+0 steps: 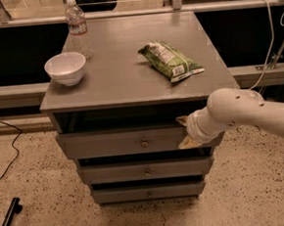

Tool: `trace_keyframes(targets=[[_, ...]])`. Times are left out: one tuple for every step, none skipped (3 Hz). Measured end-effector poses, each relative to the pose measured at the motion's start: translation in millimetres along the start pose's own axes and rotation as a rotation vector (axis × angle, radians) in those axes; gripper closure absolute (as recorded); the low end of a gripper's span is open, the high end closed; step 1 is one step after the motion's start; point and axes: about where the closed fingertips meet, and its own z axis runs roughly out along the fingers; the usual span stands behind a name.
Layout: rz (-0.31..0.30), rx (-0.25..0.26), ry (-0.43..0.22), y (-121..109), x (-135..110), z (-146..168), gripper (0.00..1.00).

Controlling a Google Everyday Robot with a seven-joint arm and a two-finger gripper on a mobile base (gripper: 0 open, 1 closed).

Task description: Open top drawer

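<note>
Top drawer, the widest grey painted wooden one with a long flat front panel and a small round brass-coloured knob at its centre, sits directly beneath the top of the grey wooden bench. A dark gap shows between the panel's upper edge and the bench top. Below it are two narrower grey drawers, the middle drawer and the bottom drawer, each with a similar small knob.

The robot's white rounded arm reaches in from the right edge of the view. Its two-finger gripper is at the right end of the top drawer's front panel, well to the right of the knob. The jaws are spread: the upper tan fingertip lies at the panel's top edge by the dark gap, and the lower tan fingertip lies against the lower part of the panel face.

On the bench top, a white round ceramic bowl stands near the left front. A clear plastic water bottle stands upright just behind it. A green crinkled snack bag lies flat toward the right side. The bench stands on a speckled stone floor.
</note>
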Motion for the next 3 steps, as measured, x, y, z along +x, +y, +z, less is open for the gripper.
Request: trace_keyframes(targets=[[0.018,-0.015,0.000,16,-3,-6,0.74],[0.020,-0.017,-0.001,18,-4,-8,0.76],[0.029,-0.025,-0.017,29,-6,-19,0.57]])
